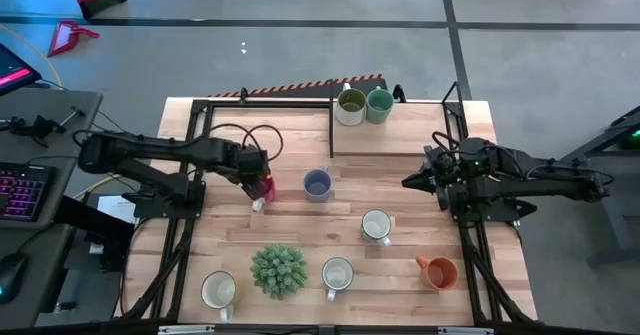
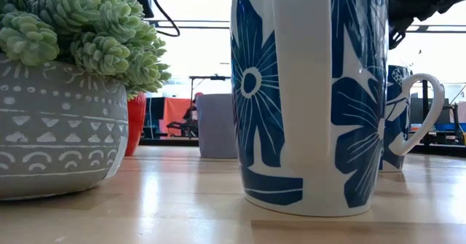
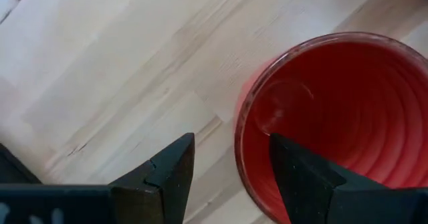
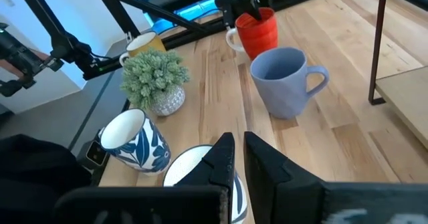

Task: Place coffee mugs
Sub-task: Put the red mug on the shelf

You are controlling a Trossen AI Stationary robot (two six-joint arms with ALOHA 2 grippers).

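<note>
The red mug [image 1: 266, 188] stands on the table, left of centre, and also shows as the red mug [image 4: 261, 30] in the right wrist view. My left gripper [image 1: 258, 180] is open right over it. One finger [image 3: 304, 174] is inside the mug and the other finger [image 3: 167, 177] is outside its wall. The blue-grey mug [image 1: 317, 184] stands just to its right. The olive mug [image 1: 351, 105] and the teal mug [image 1: 379, 104] sit on a raised shelf at the far edge. Two white-and-blue mugs [image 1: 375, 225] [image 1: 337, 273] [image 1: 218, 290], a yellow mug and the orange mug [image 1: 438, 271] stand nearer. My right gripper [image 1: 412, 181] [image 4: 239, 158] is shut and empty, hovering at the right side. My left gripper comes down from above astride the red mug's rim [image 3: 242, 134], with the wall between its open fingers. The inner finger is close to the wall, but I cannot tell whether it touches. The mug stands upright on the table.
A spiky green potted plant [image 1: 278, 270] stands near the front edge between the yellow mug and a white-and-blue mug. A black frame [image 1: 455, 105] borders the raised shelf. Bare wood lies between the blue-grey mug and my right gripper.
</note>
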